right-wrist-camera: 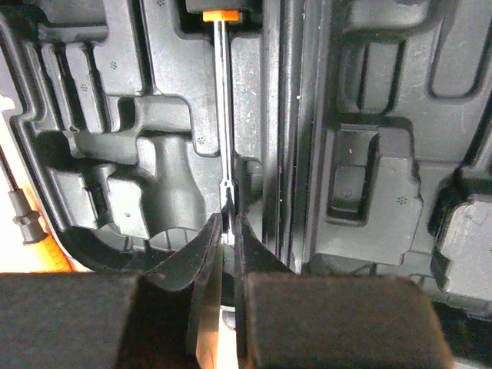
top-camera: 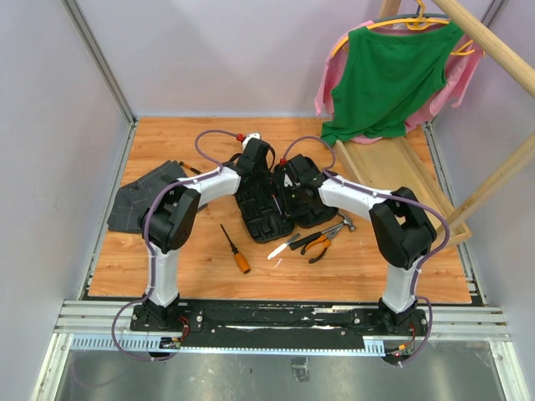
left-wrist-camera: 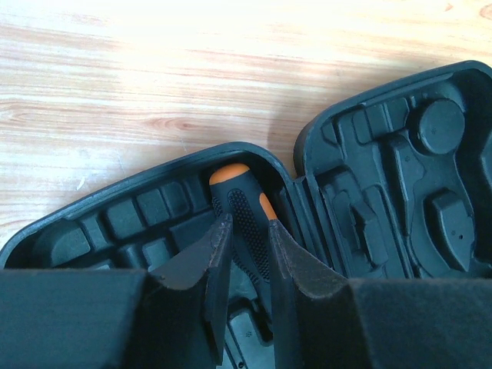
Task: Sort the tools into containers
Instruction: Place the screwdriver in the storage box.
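Case (top-camera: 261, 219) lies open flat at table centre. Left gripper (left-wrist-camera: 246, 250) nearly closed, fingers clamped on orange-black handle of screwdriver (left-wrist-camera: 240, 201), which lies in case half beside hinge. Right gripper (right-wrist-camera: 228, 234) pinched narrow on same screwdriver's steel shaft near tip. Pliers (top-camera: 318, 244), hammer (top-camera: 337, 227) and orange driver (top-camera: 235, 249) lie loose on table just in front of case.
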Robot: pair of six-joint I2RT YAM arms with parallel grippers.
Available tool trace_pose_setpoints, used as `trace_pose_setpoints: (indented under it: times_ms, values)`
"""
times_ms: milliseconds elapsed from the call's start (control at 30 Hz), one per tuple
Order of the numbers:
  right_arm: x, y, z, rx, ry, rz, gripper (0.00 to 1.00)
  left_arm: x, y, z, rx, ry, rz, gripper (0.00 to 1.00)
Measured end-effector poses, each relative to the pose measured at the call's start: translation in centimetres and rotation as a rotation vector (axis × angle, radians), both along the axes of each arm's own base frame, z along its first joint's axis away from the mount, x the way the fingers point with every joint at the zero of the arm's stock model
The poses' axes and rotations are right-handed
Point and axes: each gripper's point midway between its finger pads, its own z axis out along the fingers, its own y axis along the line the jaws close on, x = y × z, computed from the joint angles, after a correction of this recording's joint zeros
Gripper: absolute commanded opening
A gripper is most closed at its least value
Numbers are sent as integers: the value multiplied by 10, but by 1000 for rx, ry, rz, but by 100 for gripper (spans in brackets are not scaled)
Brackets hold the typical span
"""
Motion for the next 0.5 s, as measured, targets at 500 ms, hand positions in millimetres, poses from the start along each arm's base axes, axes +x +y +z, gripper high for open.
trace_pose_setpoints:
  times_ms: [500]
  values:
    - [-2,0,-17,-21,44,0,1,1,0,-2,16,5,-13,26]
